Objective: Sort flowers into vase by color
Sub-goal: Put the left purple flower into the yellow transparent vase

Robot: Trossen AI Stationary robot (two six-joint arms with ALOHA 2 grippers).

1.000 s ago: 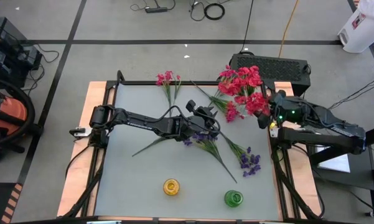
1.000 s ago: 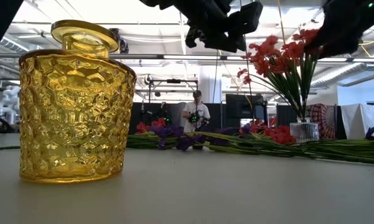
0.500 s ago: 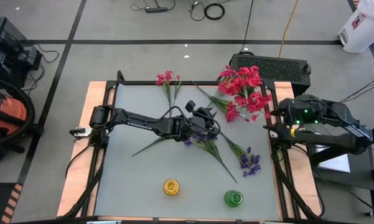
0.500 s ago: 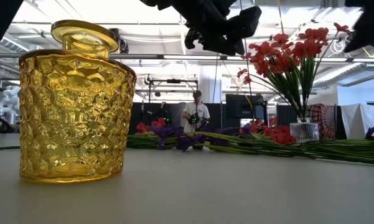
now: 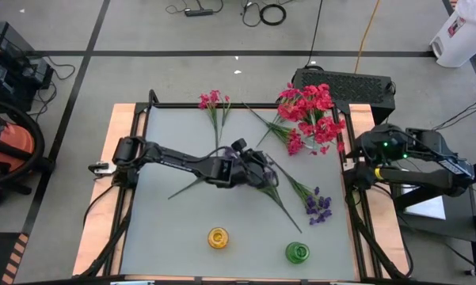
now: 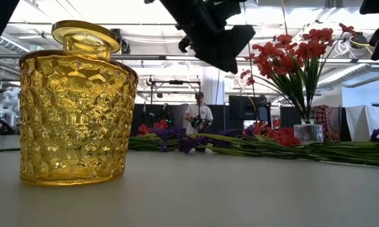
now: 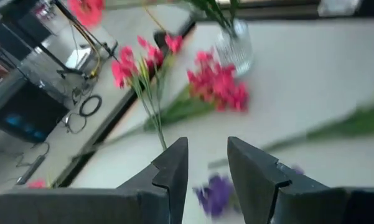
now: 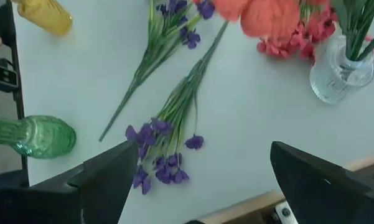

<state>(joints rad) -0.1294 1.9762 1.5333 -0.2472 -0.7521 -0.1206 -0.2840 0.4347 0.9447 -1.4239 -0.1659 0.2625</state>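
Table [image 5: 166, 229], a pale grey rectangular surface, is bearing loose purple-blossomed flower sprigs [image 5: 317, 207] mid-right. Left gripper [image 5: 257, 168] is hovering above the purple sprig [image 7: 215, 194] at centre, fingers narrowly parted, empty. Right gripper [image 8: 193, 186] is waiting off the right edge, spread wide. Recommended: descend squarely astride the thin green stem, not the blossoms.

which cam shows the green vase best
The right wrist view: the green vase takes up a small part of the frame at the left edge, its ribbed glass body and narrow neck clear beside the purple flowers. The high view shows it only from above as a small round shape. The low and left wrist views do not show it.
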